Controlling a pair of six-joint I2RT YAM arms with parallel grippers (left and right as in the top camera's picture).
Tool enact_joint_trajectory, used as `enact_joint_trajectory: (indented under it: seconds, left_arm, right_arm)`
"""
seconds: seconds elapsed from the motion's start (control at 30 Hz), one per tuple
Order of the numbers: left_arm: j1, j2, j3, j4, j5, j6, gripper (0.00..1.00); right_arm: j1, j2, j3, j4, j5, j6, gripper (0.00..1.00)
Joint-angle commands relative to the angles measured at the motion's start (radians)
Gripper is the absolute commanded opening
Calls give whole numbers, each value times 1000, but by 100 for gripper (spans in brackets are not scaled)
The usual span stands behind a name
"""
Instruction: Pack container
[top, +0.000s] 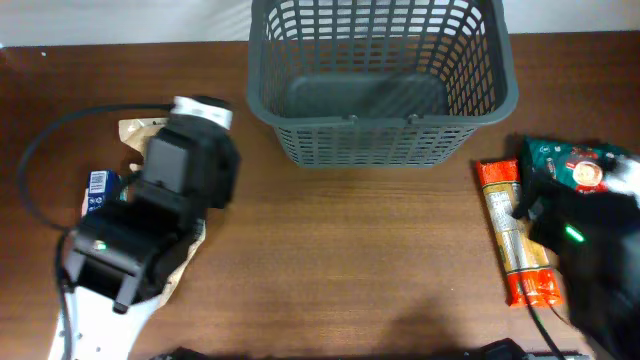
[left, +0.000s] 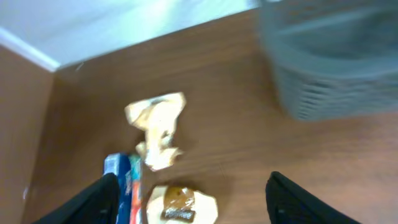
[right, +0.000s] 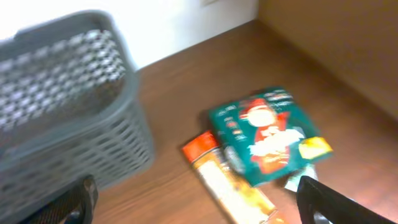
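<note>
Two grippers hang with fingers spread wide over the brown wood-grain table (top: 340, 260). The left gripper (left: 193, 180) is above a crumpled cream wrapper (left: 158, 127) and a blue packet (left: 117, 168). The right gripper (right: 198, 186) is above a glossy green packet (right: 264, 134) that touches a long orange packet (right: 230, 180). The container (top: 370, 140), dark grey lattice plastic with a thick rounded rim, stands centred by the table's far edge. It is apart from both clusters, and a broad stretch of bare wood lies in front of it.
</note>
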Motion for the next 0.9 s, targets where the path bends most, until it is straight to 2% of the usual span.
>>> enact_joint_trajectory:
  seconds: [0.0,0.2,0.33,0.47,0.5,0.53,0.63,0.77,0.87]
  left_arm:
    - [161,-16,11,3,24,-66,73]
    - [463,40,9,43,150,-65,76]
    - [612,127,9,107,225,-56,77]
    - [665,210,9,177,226,-47,78]
    - [669,246,9,206,226,-37,81]
    - [669,283,9,227,226,-12,84]
    - [669,322,9,235,225,-5,87]
    - [669,348,8,236,226,-4,87]
    - [669,348,8,241,229,-4,87]
  right_arm:
    - [-103,-65,43,-55,12,4,99]
    - [-292,-105,47,-163,42,5,99]
    - [-415,-73,40,-182,42,12,99]
    - [-534,16,40,-162,27,11,99]
    - [-597,73,40,-143,6,-7,99]
    - [-685,149,40,-109,-56,-58,99]
    - [-823,257,44,-61,-220,-139,99]
    - [-1019,412,50,-13,-468,-256,99]
    - [-1117,508,53,21,-539,-372,99]
